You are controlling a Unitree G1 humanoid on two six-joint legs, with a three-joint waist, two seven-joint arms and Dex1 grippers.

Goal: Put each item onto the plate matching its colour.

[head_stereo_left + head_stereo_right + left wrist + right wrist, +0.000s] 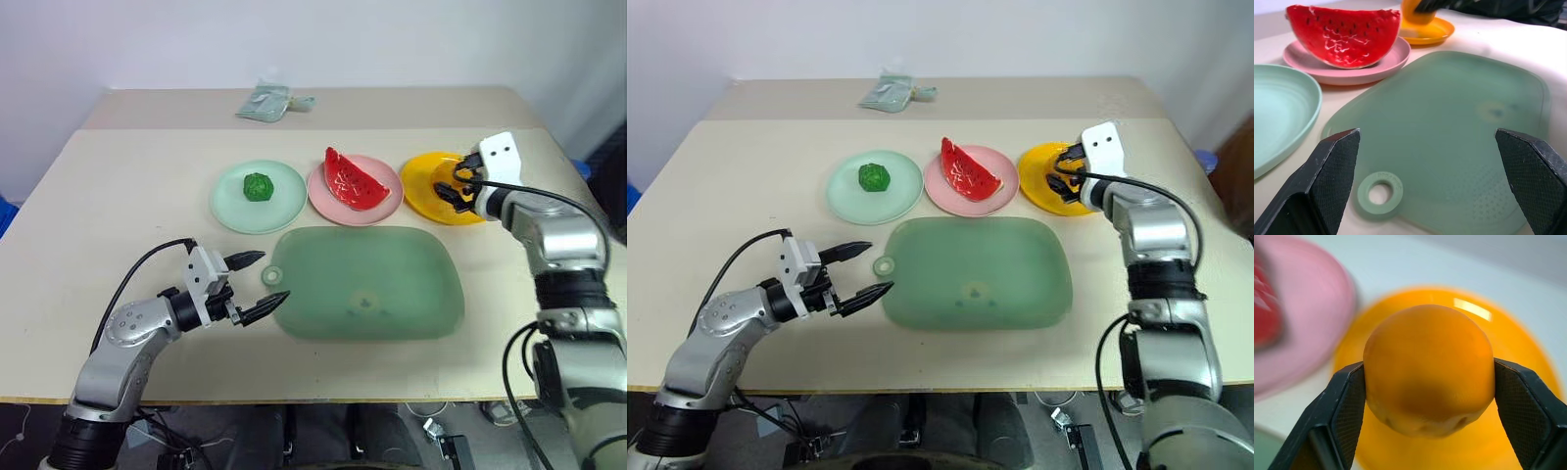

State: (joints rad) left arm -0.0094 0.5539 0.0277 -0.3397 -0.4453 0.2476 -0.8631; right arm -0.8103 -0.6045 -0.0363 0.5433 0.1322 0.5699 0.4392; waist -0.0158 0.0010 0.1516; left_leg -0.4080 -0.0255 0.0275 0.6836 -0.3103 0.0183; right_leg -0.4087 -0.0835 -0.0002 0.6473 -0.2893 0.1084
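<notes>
The bumpy dark green ball (258, 186) lies on the mint green plate (230, 208). On the pink plate (325, 203) rests the red watermelon wedge (353, 179). My right gripper (460, 186) is over the yellow-orange plate (421, 181) at the back right, shut on the round orange fruit (1427, 369), which is gripped between both fingers. Whether the fruit touches the plate I cannot tell. My left gripper (274, 276) stands open and empty at the front left, fingertips beside the tab hole of the green board.
A large dull green board (392, 284) lies in the middle of the table in front of the three plates. A pale teal cloth bundle (265, 101) sits at the far edge. The table's front edge runs beneath my left arm.
</notes>
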